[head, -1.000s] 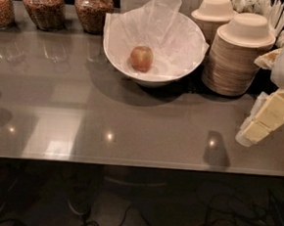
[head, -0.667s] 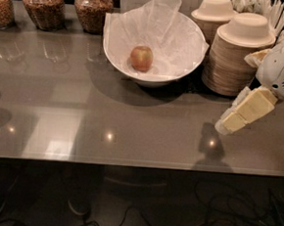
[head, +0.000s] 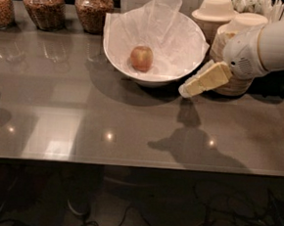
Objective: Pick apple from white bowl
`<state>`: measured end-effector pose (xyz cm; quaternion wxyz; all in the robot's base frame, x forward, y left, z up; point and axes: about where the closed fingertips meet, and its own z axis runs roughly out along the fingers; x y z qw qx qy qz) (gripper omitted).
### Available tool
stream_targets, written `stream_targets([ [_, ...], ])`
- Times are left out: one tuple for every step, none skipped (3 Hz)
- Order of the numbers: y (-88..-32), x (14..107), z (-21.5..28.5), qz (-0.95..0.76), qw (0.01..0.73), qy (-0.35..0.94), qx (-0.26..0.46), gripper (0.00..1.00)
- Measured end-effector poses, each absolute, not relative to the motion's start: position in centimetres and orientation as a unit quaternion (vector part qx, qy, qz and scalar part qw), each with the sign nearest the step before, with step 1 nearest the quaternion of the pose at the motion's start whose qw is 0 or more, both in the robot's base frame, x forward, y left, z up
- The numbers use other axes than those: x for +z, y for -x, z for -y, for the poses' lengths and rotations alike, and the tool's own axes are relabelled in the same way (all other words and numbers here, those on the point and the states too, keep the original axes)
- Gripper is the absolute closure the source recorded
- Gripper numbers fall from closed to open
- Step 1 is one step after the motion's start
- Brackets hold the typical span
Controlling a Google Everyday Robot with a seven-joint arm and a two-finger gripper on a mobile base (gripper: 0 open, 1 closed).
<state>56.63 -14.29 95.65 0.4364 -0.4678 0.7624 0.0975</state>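
Plenty of open grey surface runs the full width of the tabletop [head: 131,129] along its near edge, glossy and spotted with light. One gripper [head: 190,88], cream-coloured, hangs low past the middle toward the right edge. It sits on a white arm [head: 275,44] that comes in over that edge. Its tip is just beside the right wall of the white bowl [head: 117,64]; whether it is open or closed I cannot tell. One apple [head: 142,58] lies inside that bowl on crinkled paper [head: 164,23], midway along the far edge. Three jars [head: 42,6] stand at the far left corner, and two stacks of beige bowls [head: 216,15] at the far right.
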Motion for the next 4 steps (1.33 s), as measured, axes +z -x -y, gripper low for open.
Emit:
stream_targets([
  [-61.0, 96.5, 11.3, -0.738, 0.469, 0.472, 0.111, 0.12],
  [-64.4, 97.2, 8.3, -0.717, 0.486, 0.484, 0.123, 0.32],
  [-66.8, 96.9, 5.2, -0.703, 0.487, 0.502, 0.134, 0.37],
  [-68.6, 95.5, 2.5, -0.699, 0.472, 0.522, 0.130, 0.34],
])
